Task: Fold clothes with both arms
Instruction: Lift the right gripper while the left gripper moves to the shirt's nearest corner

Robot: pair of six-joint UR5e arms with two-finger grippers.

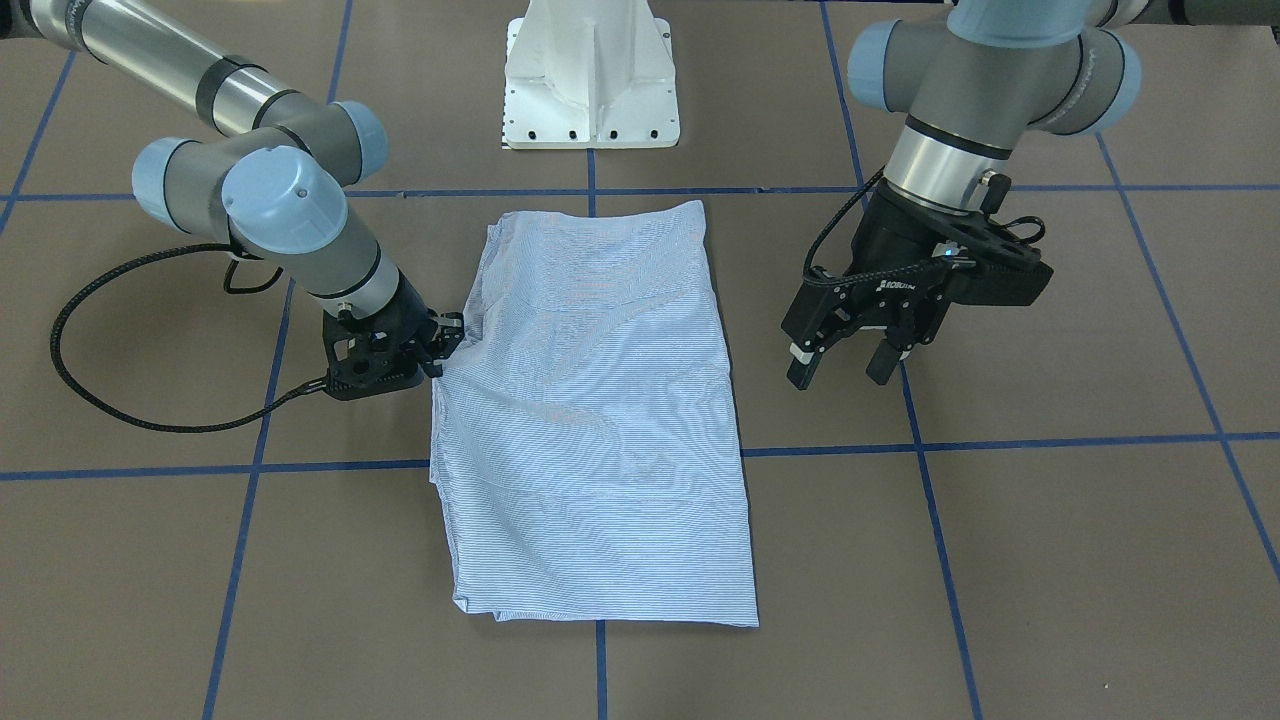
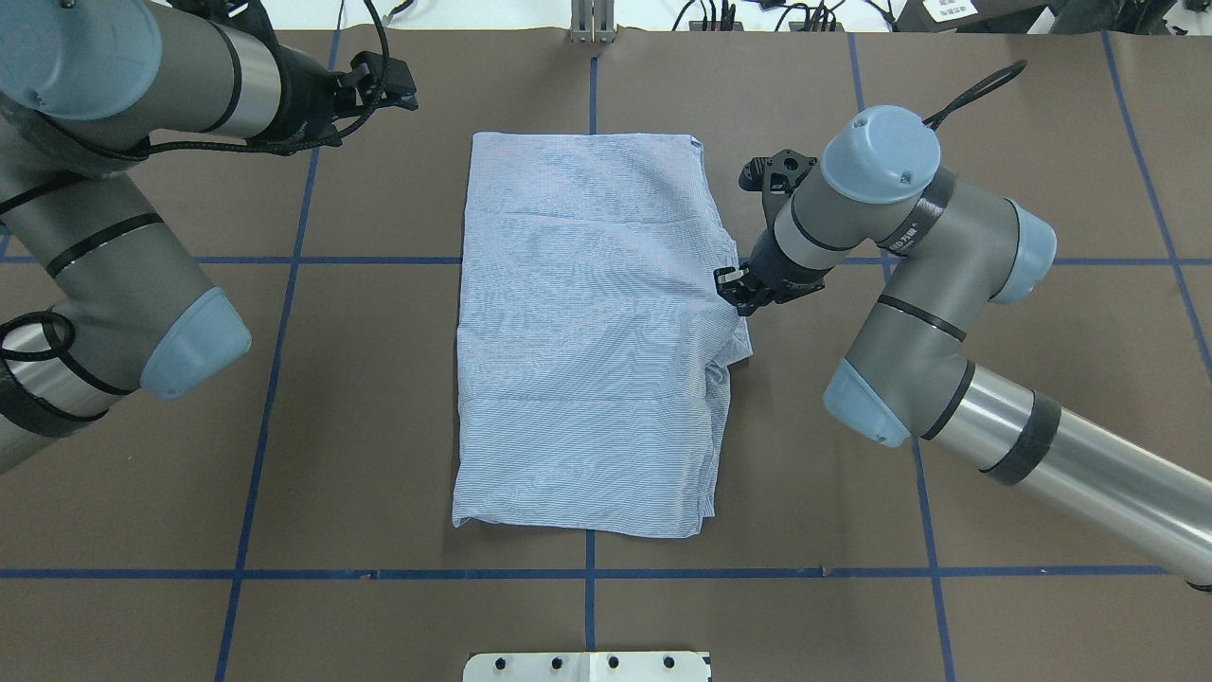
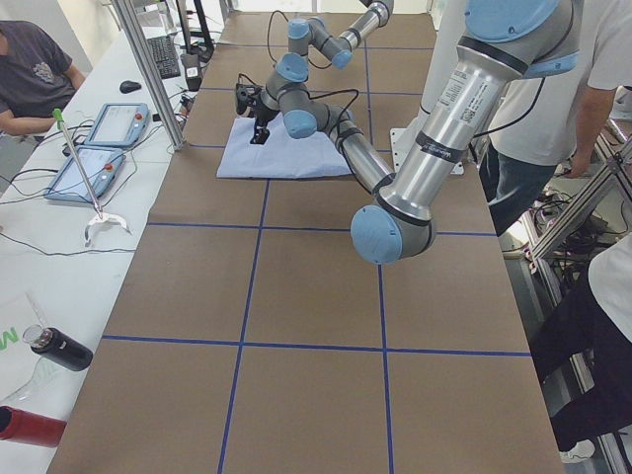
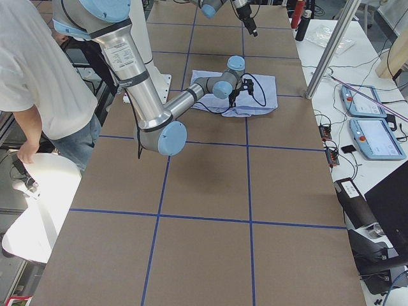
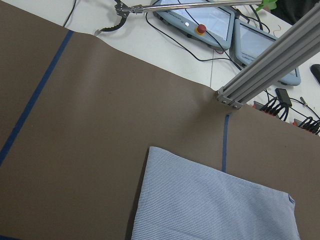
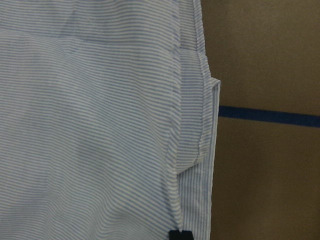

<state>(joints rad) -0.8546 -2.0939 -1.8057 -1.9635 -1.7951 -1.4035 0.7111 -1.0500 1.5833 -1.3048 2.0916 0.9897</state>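
Note:
The light blue striped shirt (image 1: 600, 420) lies folded into a tall rectangle at the table's middle; it also shows in the overhead view (image 2: 587, 332) and the left wrist view (image 5: 215, 205). My right gripper (image 1: 445, 345) is low at the middle of the shirt's long edge on my right (image 2: 734, 289) and looks shut on that edge. The fabric puckers toward it. The right wrist view shows the layered hem (image 6: 200, 150) close up. My left gripper (image 1: 842, 368) hangs open and empty above the table on my left, apart from the shirt; it also shows in the overhead view (image 2: 383, 83).
The white pedestal base (image 1: 590, 80) stands at my side of the table. Blue tape lines (image 2: 275, 360) grid the brown surface. An aluminium post (image 5: 270, 65) and teach pendants (image 5: 200, 15) are past the far edge. People stand beside the table (image 4: 38, 76).

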